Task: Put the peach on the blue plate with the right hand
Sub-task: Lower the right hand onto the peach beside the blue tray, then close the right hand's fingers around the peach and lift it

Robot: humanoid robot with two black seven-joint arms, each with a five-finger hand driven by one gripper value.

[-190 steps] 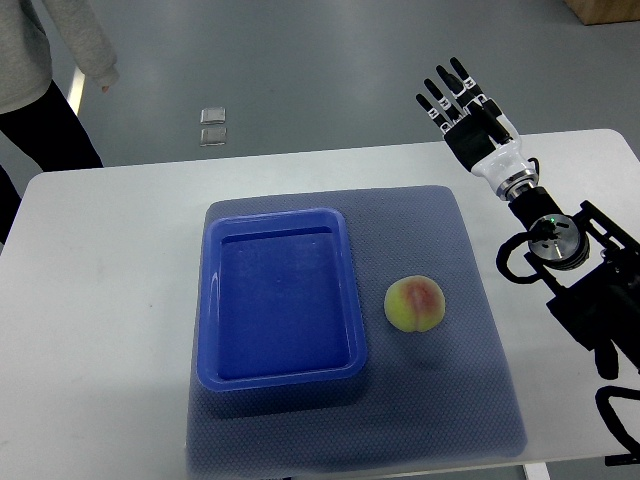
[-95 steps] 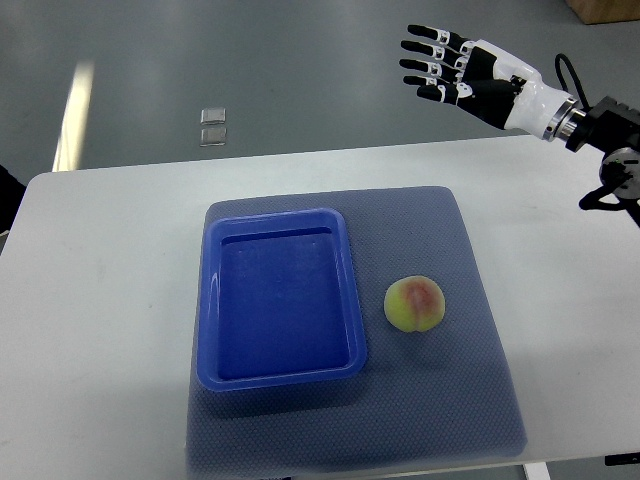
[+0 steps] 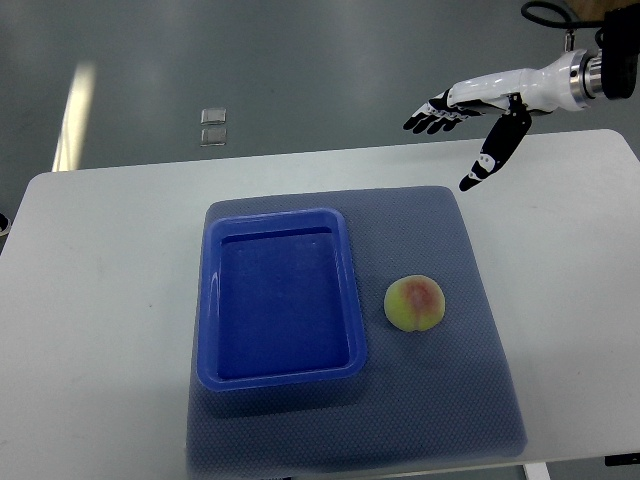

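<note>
Peach (image 3: 415, 304) sits on grey mat (image 3: 480, 390), just right of blue plate (image 3: 279, 297), not touching its rim. Plate holds nothing. Mat lies on white table (image 3: 100, 300). Note your right hand (image 3: 478, 115): enters from upper right, above far edge of table, well apart from peach. Fingers (image 3: 430, 118) extended and spread, thumb pointing down toward mat corner; hand released, grasping nothing. Two small square objects (image 3: 212, 126) on floor beyond table.
</note>
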